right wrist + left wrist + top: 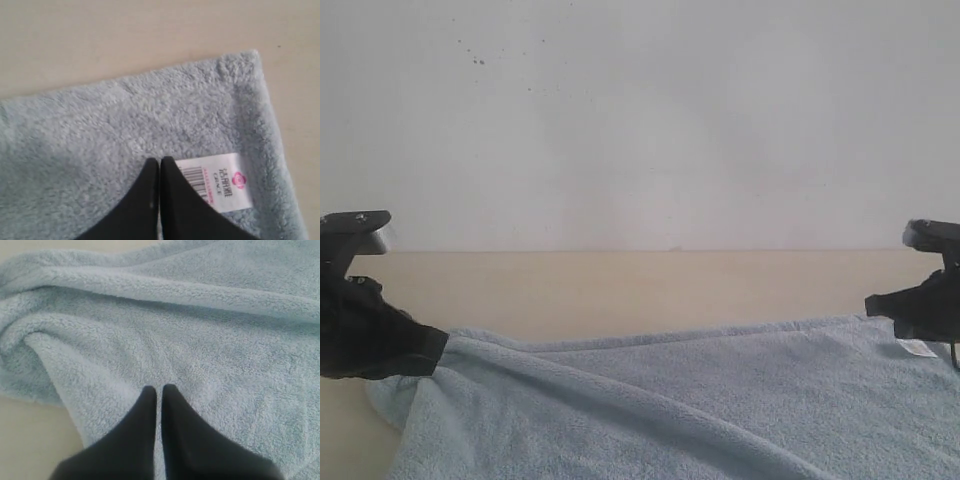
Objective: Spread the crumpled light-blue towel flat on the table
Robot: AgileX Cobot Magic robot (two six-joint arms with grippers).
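Observation:
The light-blue towel [670,400] lies across the near part of the cream table [620,285], with a long ridge running from its left end. My left gripper [438,350] sits at that bunched left end. In the left wrist view its jaws [159,387] are pinched together on the towel [200,330], with folds around them. My right gripper [880,305] moves over the towel's far right corner. In the right wrist view it [160,160] is shut, tips above the flat towel [125,120] beside the white label [225,182], with no cloth seen between them.
Bare table [125,40] stretches beyond the towel's far edge up to the grey-white wall [640,120] with dark specks. A strip of bare table [30,440] also shows beside the towel's left end.

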